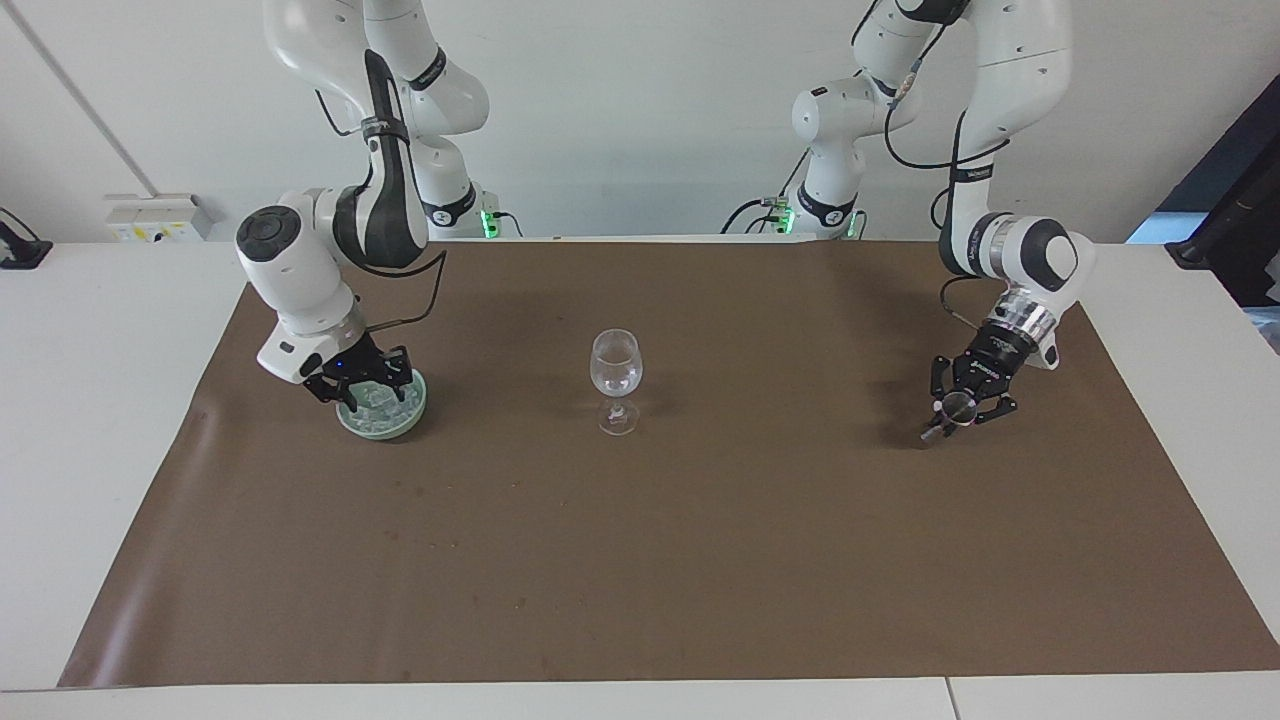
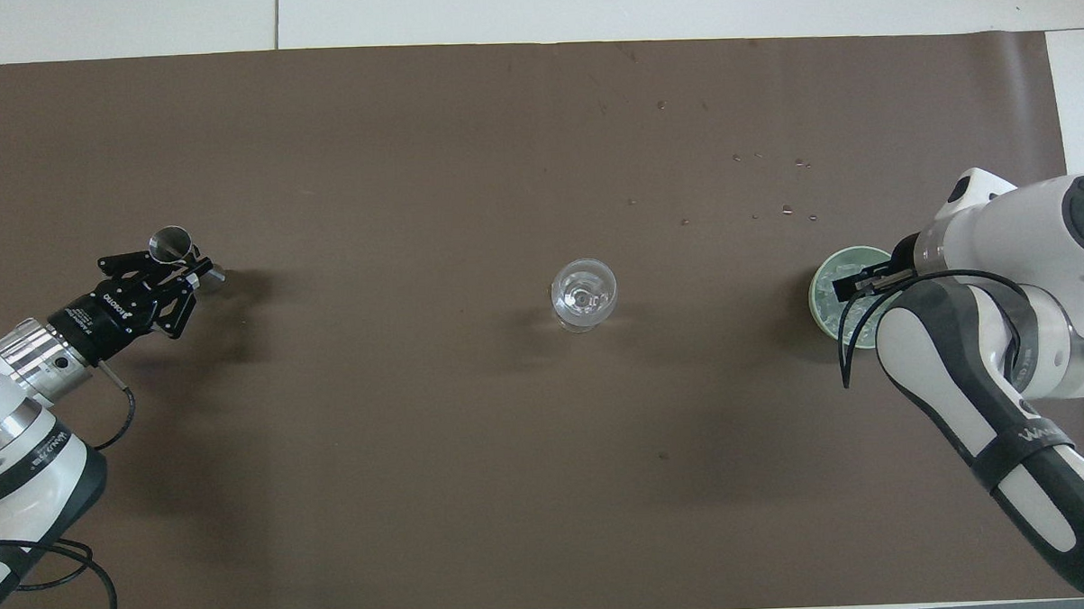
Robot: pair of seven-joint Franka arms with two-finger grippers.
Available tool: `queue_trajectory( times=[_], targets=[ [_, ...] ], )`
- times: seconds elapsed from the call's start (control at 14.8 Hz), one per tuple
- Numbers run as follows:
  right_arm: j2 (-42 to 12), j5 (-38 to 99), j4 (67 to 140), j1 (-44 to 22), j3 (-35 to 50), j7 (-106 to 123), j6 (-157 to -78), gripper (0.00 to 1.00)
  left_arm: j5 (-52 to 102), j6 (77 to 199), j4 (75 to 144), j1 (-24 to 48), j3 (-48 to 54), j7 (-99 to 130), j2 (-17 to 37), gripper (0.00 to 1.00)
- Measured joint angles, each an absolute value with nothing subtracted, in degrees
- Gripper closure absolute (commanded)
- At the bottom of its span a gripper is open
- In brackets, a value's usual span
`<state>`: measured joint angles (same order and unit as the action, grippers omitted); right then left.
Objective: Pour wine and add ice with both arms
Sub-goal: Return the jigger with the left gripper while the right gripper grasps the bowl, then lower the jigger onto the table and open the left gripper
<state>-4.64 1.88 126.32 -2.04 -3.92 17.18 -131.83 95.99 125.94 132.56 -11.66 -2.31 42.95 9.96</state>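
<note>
A clear wine glass (image 1: 615,365) stands upright at the middle of the brown mat; it also shows in the overhead view (image 2: 583,294). A pale green bowl (image 1: 352,425) holds several ice cubes (image 1: 388,407) at the right arm's end of the table. My right gripper (image 1: 368,393) is down at the bowl's mouth, over the ice (image 2: 830,296). It covers part of the bowl (image 2: 817,279) in the overhead view. My left gripper (image 1: 958,408) is shut on a small metal jigger (image 2: 172,244). It holds the jigger tilted, low over the mat at the left arm's end.
The brown mat (image 1: 640,560) covers most of the white table. A few small wet spots or bits (image 2: 787,209) lie on the mat farther from the robots than the bowl. A power strip (image 1: 155,215) sits on the white table near the right arm's base.
</note>
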Motion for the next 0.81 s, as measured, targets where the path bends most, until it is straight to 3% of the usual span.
queue_trajectory(
  times=[0.41, 0.68, 0.74, 0.81],
  targets=[
    [-5.7, 1.9, 127.0, -1.4, -4.0, 20.6, -133.0, 0.27, 100.1, 125.9, 132.9, -12.3, -2.3, 40.4, 11.0, 1.0],
    [-5.7, 1.9, 127.4, -1.3, -3.9, 20.8, -133.1, 0.33, 100.3, 125.8, 134.6, -12.3, -2.1, 38.5, 11.1, 1.0],
    [-5.7, 1.9, 127.4, -1.3, -3.8, 20.8, -133.1, 0.34, 100.3, 125.7, 134.8, -12.3, -2.1, 38.1, 11.1, 0.88],
    [-5.7, 1.9, 127.5, -1.4, -3.8, 20.8, -133.1, 0.37, 100.3, 125.6, 134.8, -12.3, -2.1, 38.0, 11.1, 0.52]
  ],
)
